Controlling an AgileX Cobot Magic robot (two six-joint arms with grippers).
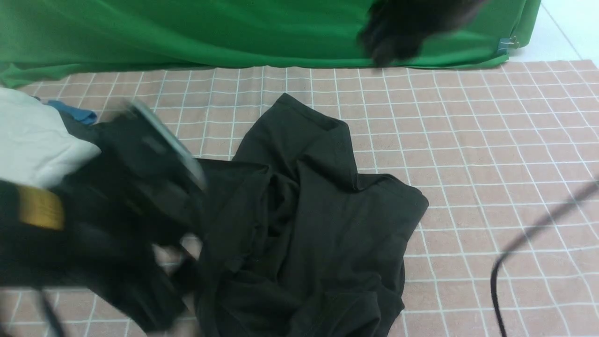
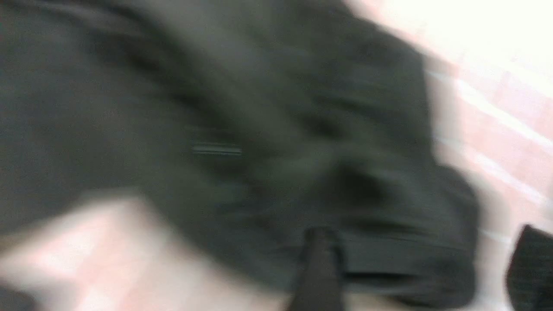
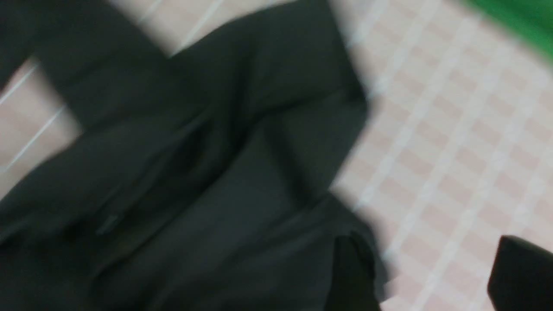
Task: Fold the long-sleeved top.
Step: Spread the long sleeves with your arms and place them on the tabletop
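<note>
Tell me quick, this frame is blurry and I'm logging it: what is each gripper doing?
Left gripper: open, over the long-sleeved top, nothing clamped.
Right gripper: open, at the top's edge, nothing held.

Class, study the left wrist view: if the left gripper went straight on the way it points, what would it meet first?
Probably the long-sleeved top: its hem lies between the left gripper's open jaws, though blur hides the depth.

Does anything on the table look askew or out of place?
Yes. The long-sleeved top lies crumpled in a heap on the checked tablecloth, bunched and twisted through its middle rather than spread flat. Nothing looks spilled or damaged.
</note>
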